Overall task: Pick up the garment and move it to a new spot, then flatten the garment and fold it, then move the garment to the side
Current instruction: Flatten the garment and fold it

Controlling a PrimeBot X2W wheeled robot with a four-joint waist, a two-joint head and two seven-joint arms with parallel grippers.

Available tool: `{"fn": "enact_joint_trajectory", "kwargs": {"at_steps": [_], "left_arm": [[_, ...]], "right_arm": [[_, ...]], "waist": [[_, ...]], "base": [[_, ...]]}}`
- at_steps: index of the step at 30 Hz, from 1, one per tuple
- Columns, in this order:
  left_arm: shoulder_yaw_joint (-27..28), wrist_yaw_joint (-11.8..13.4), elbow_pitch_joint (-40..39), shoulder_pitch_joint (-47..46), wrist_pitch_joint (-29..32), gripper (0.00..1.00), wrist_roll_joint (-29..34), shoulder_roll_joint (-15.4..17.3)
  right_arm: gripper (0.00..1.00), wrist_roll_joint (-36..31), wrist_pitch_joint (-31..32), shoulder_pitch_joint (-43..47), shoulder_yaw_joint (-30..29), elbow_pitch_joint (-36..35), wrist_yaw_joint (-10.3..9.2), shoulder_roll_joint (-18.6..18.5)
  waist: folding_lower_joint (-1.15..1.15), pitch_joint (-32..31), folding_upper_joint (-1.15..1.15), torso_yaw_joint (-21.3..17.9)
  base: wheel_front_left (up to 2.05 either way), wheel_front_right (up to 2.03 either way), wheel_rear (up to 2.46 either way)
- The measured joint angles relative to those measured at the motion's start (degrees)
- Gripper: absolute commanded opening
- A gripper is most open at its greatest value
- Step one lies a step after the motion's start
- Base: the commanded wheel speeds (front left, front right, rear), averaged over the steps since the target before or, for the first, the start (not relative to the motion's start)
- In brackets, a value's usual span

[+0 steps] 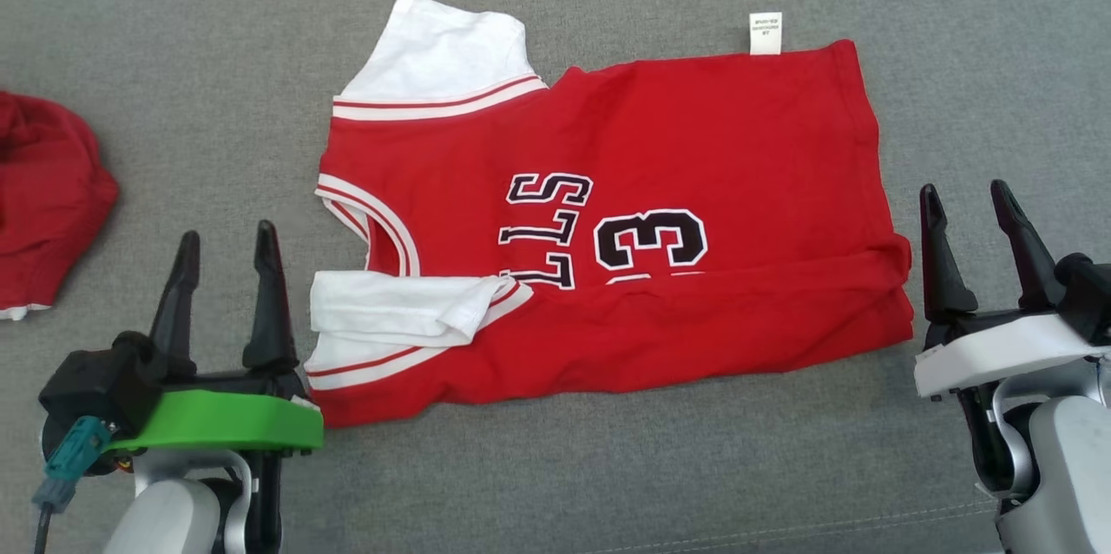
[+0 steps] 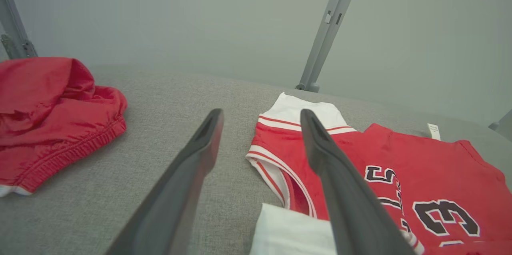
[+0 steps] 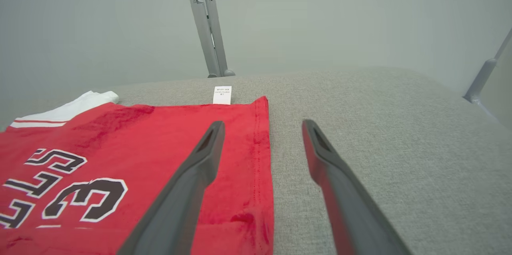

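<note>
The garment [image 1: 677,154] is a red jersey with white sleeves and black-and-white lettering, lying sideways on the grey padded surface [image 1: 608,467]. Its near long edge is folded up over the numbers, and one white sleeve lies doubled over at the near left. My left gripper [image 1: 227,233] stands open just left of the neck end, touching nothing. In the left wrist view the jersey's neck end shows beyond the left gripper's open fingers. My right gripper [image 1: 963,187] is open beside the hem, off the cloth. In the right wrist view the right gripper [image 3: 263,124] straddles the hem edge of the jersey [image 3: 120,135].
A second red cloth item [image 1: 43,189] lies bunched at the far left of the surface, also seen as the red bundle [image 2: 48,107]. A white care tag [image 1: 765,33] sticks out at the jersey's far edge. Grey metal posts [image 2: 328,27] [image 3: 206,19] rise behind the surface.
</note>
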Motion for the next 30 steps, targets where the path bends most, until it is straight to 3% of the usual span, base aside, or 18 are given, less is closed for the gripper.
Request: {"fn": "enact_joint_trajectory", "kwargs": {"at_steps": [5,21,30], "left_arm": [[1.70,-1.10,4.20,-1.35,-3.82,1.00,2.76,-0.20],[1.55,-3.37,10.74,-0.32,-4.46,1.00,5.75,-1.30],[-0.87,-5.87,18.73,3.03,-4.46,1.00,3.25,-5.13]], "right_arm": [[1.00,-2.60,-1.65,-0.04,0.71,-1.76,0.00,1.35],[1.00,-1.74,-1.83,1.48,3.01,-0.54,0.00,1.97],[1.00,0.78,-2.42,4.76,3.50,8.32,0.00,3.07]], "waist": [[0.00,-2.21,0.00,0.00],[0.00,-5.27,0.00,-0.80],[0.00,-4.11,0.00,-0.83]], "base": [[0.00,0.00,0.00],[0.00,0.00,0.00],[0.00,0.00,0.00]]}}
